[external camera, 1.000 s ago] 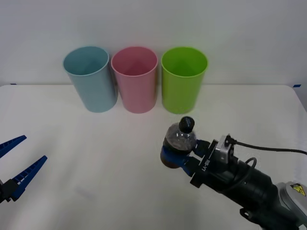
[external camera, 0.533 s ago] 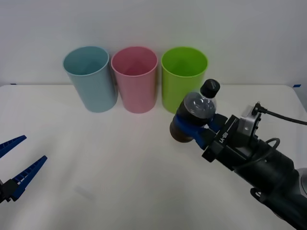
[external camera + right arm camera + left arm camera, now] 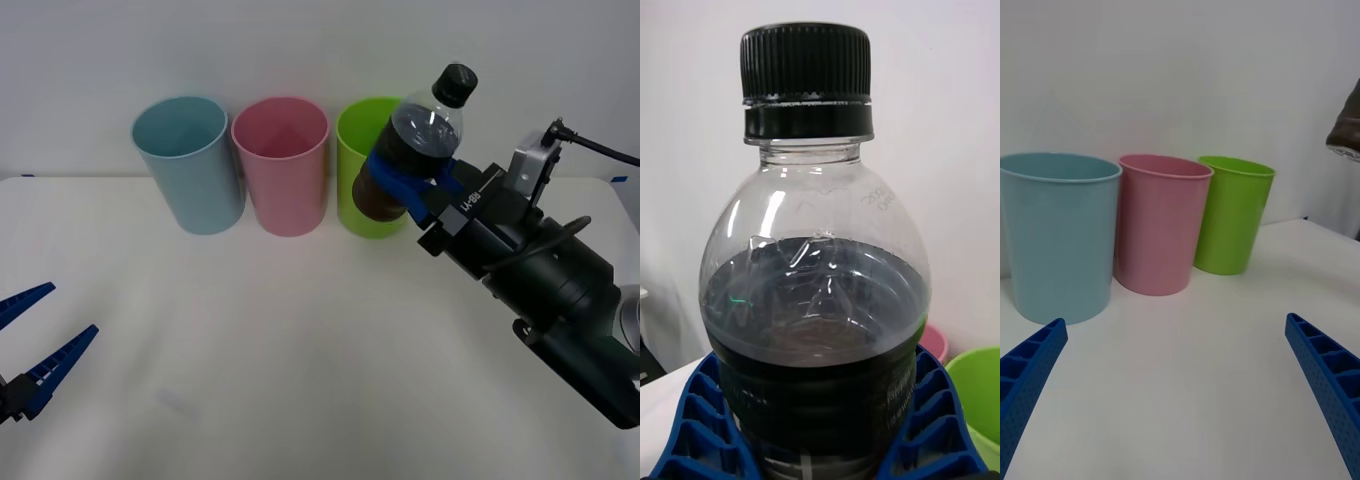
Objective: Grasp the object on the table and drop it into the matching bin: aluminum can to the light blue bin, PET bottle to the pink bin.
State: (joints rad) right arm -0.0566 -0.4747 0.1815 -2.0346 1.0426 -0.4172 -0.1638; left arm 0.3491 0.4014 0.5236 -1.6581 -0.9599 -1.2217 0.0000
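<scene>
Right claw point(image 3: 405, 185) clamped aloft; left claw point(image 3: 35, 345) agape.

A broad, plain white table point(image 3: 300, 340) carries three tall tapered plastic cup-shaped bins in a close row at its far edge: light blue bin point(image 3: 190, 165), pink bin point(image 3: 282, 165), lime green bin point(image 3: 368, 175).

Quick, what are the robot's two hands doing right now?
Left gripper: open, holding nothing, well above the table.
Right gripper: closed on the PET bottle, lifted up.
</scene>
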